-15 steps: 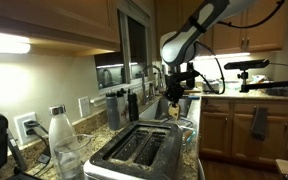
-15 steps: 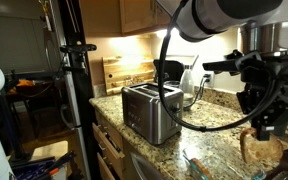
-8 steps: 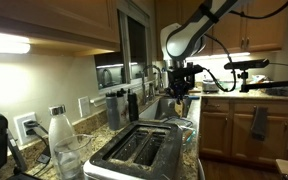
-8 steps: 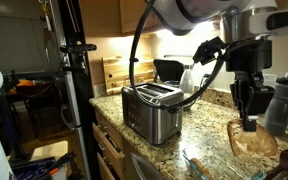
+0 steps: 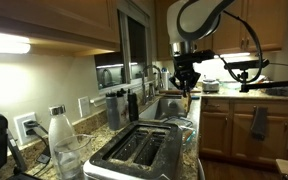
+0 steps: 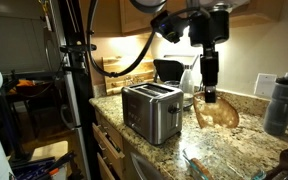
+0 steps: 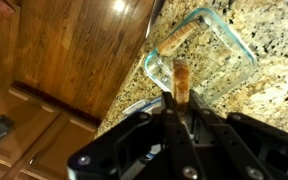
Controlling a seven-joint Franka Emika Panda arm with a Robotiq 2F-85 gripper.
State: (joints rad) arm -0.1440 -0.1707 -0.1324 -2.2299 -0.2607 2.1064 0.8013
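Bread slice (image 6: 217,114) in gripper (image 6: 210,97), toaster (image 6: 150,110) in exterior views

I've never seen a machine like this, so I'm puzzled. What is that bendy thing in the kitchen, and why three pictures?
It is a robot arm with a pincer at its tip. Two cameras watch from different spots in the room; a third rides on the wrist. The pincer is shut on a flat brown slice of bread, above the speckled stone counter. On it stand a shiny silver two-slot toaster, a grey drinking bottle and a clear glass dish.
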